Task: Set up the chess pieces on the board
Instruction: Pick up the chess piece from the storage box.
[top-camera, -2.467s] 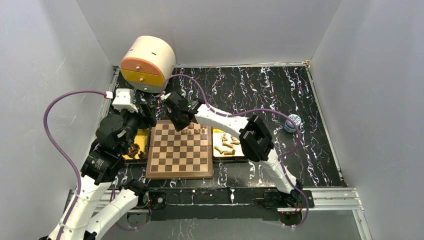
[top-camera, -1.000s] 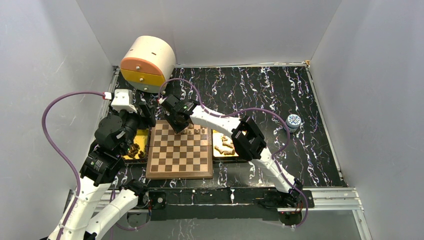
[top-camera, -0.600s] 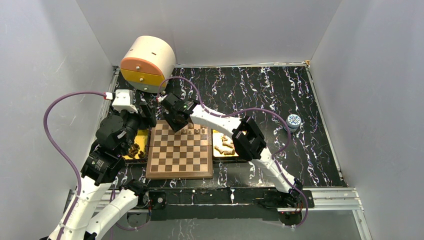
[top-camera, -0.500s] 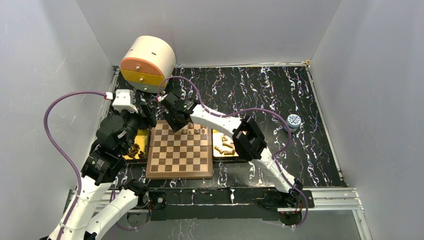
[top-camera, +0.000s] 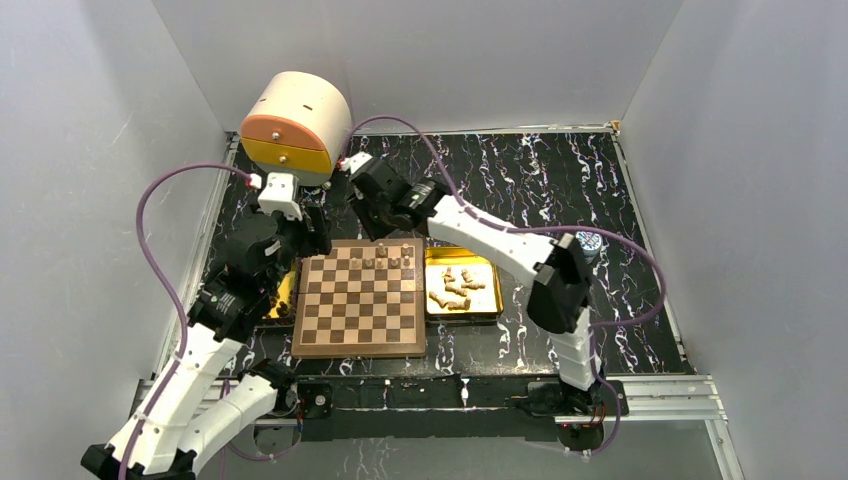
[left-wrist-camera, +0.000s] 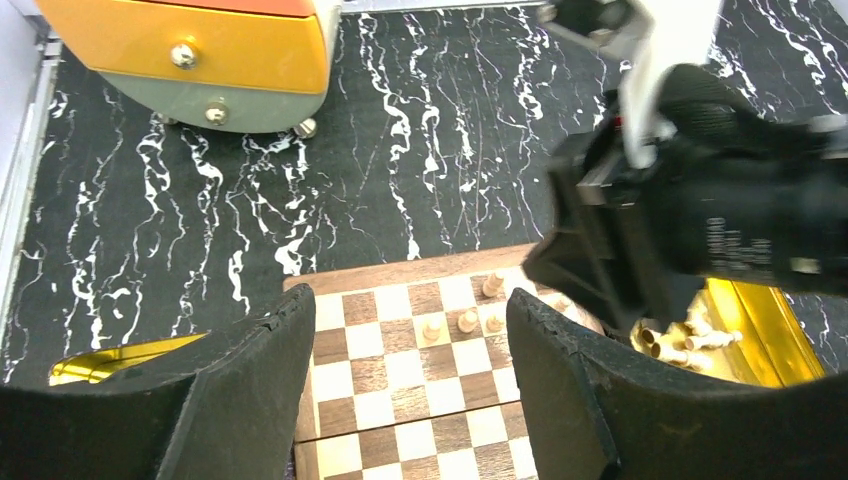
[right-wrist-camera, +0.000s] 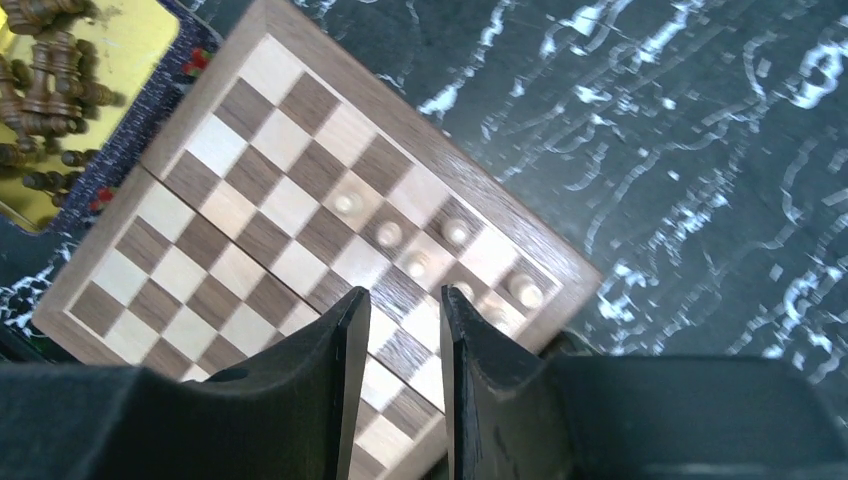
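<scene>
Marbled table, right gripper above board

Before me on the tabletop lies the board, with a few chess pieces standing on its far rows. Right tray, holding more pieces, just beside its right edge; left tray at its left edge. Drawer unit behind, to my left; can far right.

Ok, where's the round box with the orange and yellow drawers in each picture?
Top external: the round drawer box sits upper left, beyond the board.
Left wrist: top left corner, partly cut off.
Right wrist: not in it.
Shared landmark: the board, with a few light chess pieces standing near one edge.
</scene>
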